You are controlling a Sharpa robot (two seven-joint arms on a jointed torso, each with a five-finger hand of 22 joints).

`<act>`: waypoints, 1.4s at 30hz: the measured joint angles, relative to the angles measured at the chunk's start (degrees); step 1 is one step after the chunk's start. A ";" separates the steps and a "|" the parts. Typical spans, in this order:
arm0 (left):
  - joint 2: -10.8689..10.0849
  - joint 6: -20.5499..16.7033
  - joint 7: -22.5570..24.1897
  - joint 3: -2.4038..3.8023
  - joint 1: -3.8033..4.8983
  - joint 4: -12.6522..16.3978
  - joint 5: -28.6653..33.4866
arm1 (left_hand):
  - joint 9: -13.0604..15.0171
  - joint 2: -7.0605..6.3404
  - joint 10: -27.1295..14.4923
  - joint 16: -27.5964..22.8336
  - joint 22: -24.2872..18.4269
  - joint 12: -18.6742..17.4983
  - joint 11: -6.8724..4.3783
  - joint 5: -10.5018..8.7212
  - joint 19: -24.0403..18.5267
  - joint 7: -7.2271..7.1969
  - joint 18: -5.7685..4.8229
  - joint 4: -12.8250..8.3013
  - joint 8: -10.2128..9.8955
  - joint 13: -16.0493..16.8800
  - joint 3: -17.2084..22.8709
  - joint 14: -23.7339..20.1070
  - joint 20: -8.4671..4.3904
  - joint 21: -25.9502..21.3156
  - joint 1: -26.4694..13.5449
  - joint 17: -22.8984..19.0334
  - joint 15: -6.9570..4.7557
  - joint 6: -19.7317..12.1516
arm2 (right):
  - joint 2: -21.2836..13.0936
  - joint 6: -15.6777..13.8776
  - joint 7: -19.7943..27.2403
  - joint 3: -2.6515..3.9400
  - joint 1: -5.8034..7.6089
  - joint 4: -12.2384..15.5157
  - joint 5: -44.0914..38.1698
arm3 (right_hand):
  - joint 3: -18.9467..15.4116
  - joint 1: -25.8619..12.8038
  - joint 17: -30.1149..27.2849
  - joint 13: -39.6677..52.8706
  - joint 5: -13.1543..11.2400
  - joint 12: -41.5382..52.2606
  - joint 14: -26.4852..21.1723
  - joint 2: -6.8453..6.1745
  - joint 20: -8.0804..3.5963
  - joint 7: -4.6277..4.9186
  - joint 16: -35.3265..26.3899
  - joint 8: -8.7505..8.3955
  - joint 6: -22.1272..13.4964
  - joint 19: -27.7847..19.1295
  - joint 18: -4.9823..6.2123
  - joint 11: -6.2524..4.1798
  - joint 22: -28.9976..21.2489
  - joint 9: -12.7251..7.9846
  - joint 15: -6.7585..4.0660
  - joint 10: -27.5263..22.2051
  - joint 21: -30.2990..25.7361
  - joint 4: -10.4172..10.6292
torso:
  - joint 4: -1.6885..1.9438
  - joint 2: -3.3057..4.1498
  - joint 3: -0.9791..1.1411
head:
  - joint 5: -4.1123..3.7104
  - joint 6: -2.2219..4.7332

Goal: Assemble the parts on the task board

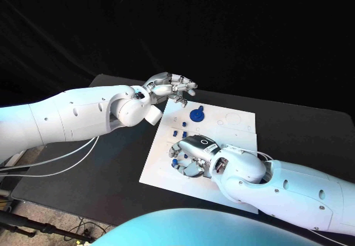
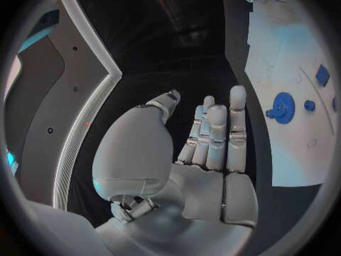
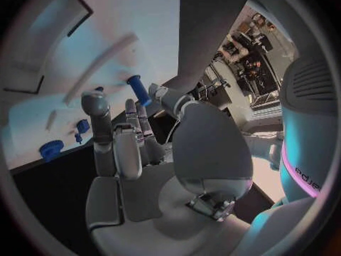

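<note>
Right hand pinches a blue peg at its fingertips, low over the white board. Left hand hovers spread and empty past the far edge, near the blue gear. We judge the peg could slip or tilt, being held by its end.

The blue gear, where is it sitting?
In the head view the blue gear lies on the task board near its far edge, just right of the left hand.
</note>
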 measured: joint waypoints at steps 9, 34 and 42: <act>-0.15 0.00 -0.08 0.00 0.00 -0.04 -0.02 | 0.00 0.00 0.00 0.00 0.00 0.23 0.00 0.00 0.00 0.00 0.00 0.16 0.00 0.00 -0.16 0.00 0.00 0.00 0.00 0.00 0.00 0.00 | -2.93 -0.39 -0.05 0.00 0.26 2.34 0.35 | -0.70 0.00 0.16 0.25 0.00 1.74 0.00 0.00 0.00 0.00 0.00 0.00 0.00 0.00 -0.01 -0.32 0.00 -0.24 0.00 1.14 0.00 0.23 | -0.02 -0.01 0.02 | -0.02 0.00; -0.56 0.18 -0.11 -0.36 -0.04 -1.71 -0.05 | -0.01 0.00 0.01 0.00 0.01 0.23 0.00 0.01 0.00 0.00 0.00 0.16 -0.01 0.04 -0.16 -0.41 0.00 0.00 0.00 -0.35 0.00 0.00 | -32.03 -6.67 0.79 0.44 5.87 11.93 30.52 | -18.43 -2.72 3.33 66.56 5.69 76.97 0.02 0.76 -3.65 -3.35 7.77 16.89 -6.48 6.53 -0.94 -4.71 7.87 6.95 -2.89 25.05 13.86 13.68 | -1.71 -1.21 0.09 | -8.83 0.00; -0.69 0.39 -0.08 -0.45 -0.06 -1.61 -0.05 | -0.01 0.00 0.01 -0.26 0.01 0.23 0.00 0.01 0.00 0.00 -0.01 0.16 0.20 0.04 -0.16 -0.41 0.00 0.00 0.00 -0.79 0.00 0.00 | -35.81 -6.13 -5.11 -0.15 4.11 15.20 30.39 | -18.89 -0.65 3.33 66.66 6.69 78.78 0.01 1.44 -3.70 -3.35 7.77 17.53 -6.48 7.39 -1.82 -4.82 8.21 5.85 -2.89 26.94 16.83 14.15 | -2.04 -1.49 0.01 | -10.78 0.00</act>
